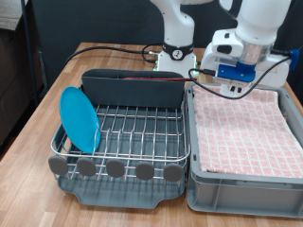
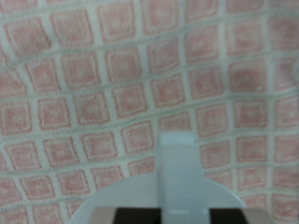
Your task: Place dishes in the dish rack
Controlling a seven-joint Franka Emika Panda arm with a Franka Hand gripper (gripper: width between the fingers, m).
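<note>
One blue plate (image 1: 80, 119) stands in the rack (image 1: 133, 132); hand (image 1: 232, 87) over cloth-lined bin (image 1: 244, 180), its opening unclear.

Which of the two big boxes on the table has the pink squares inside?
The grey rectangular bin on the exterior view's right, lined with pink checkered cloth. The silver wire dish rack beside it holds a round blue plate instead. The pincer hangs above the cloth.

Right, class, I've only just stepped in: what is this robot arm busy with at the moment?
The arm is loading a dish rack. A blue plate already stands on edge in the rack, at the exterior view's left. The gripper hangs over the grey bin lined with pink checkered cloth. The wrist view shows the gripper's own finger, against the cloth.
</note>
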